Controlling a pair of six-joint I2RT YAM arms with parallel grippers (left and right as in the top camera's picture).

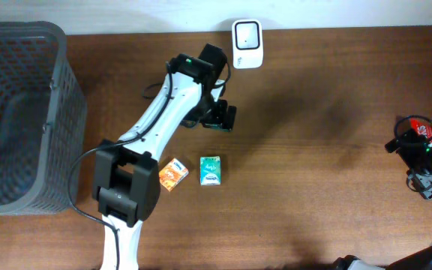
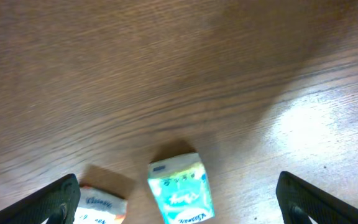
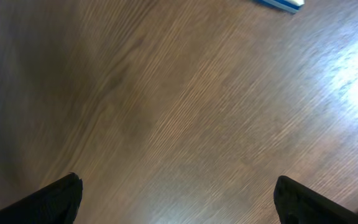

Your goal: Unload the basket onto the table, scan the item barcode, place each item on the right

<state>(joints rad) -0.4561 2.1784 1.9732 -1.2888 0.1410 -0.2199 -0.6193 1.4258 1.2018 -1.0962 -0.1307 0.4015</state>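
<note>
A green tissue packet (image 1: 211, 170) lies flat on the wooden table, with an orange packet (image 1: 173, 174) just left of it. A white barcode scanner (image 1: 246, 34) stands at the table's far edge. My left gripper (image 1: 220, 118) hovers between the scanner and the packets, open and empty. In the left wrist view the green packet (image 2: 180, 190) and the orange packet (image 2: 101, 208) lie below and apart from the wide-spread gripper (image 2: 178, 180). My right gripper (image 1: 424, 180) is at the right edge, open over bare wood (image 3: 176, 186).
A large dark mesh basket (image 1: 21, 112) fills the left end of the table. The left arm's elbow joint is beside the orange packet. A blue and white object (image 3: 281, 4) shows at the top of the right wrist view.
</note>
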